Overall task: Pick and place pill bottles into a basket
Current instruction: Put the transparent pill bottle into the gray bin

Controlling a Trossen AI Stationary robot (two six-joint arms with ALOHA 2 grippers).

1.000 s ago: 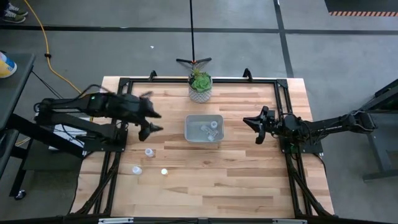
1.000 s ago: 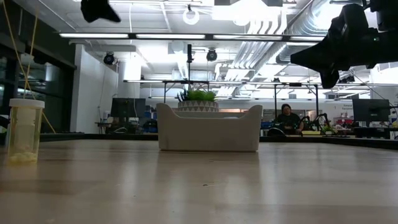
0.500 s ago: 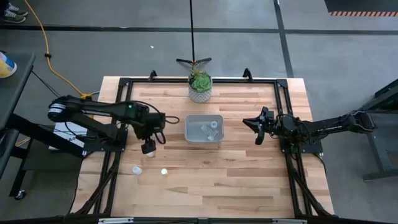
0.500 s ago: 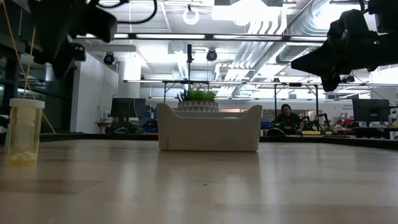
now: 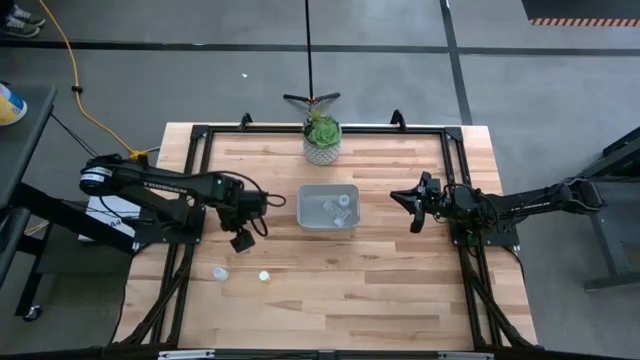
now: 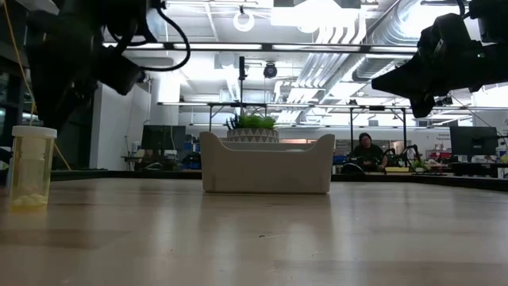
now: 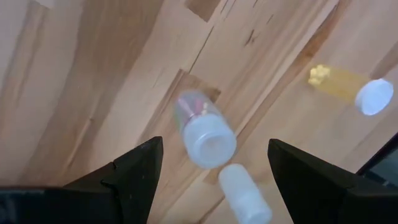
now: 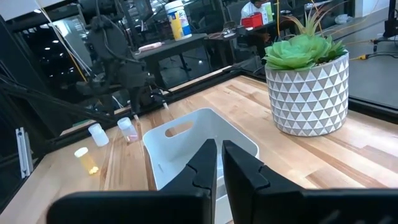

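- Left gripper (image 5: 241,238) hangs low over the butcher-block wooden table (image 5: 380,290), left of the shallow light-grey plastic basket (image 5: 305,205). Its fingers (image 7: 134,171) stand spread wide, nothing between them.
- Left wrist view: a translucent whitish pill bottle with a white cap (image 7: 203,129) stands upright directly below the gap between the open fingers. A second small white-capped bottle (image 7: 244,193) sits just beside it, and a yellowish bottle with pale pills inside (image 7: 348,87) stands well apart.
- High view: two bottles show on the bare wood toward the table's front-left, one whitish (image 5: 219,272) and one nearer centre (image 5: 264,275). The bottle under the left gripper is hidden there by the arm.
- Basket holds at least two white-capped bottles (image 5: 342,203); exact count cannot be told.
- Low view: yellowish bottle (image 6: 30,167) upright at far left, basket (image 6: 267,164) at centre.
- Right gripper (image 5: 412,208) hovers above the table, right of the basket and apart from it. Its fingers (image 8: 205,165) are pressed nearly together, gripping nothing.
- White triangle-patterned pot with a green succulent (image 5: 321,138) stands at the table's far edge, behind the basket.
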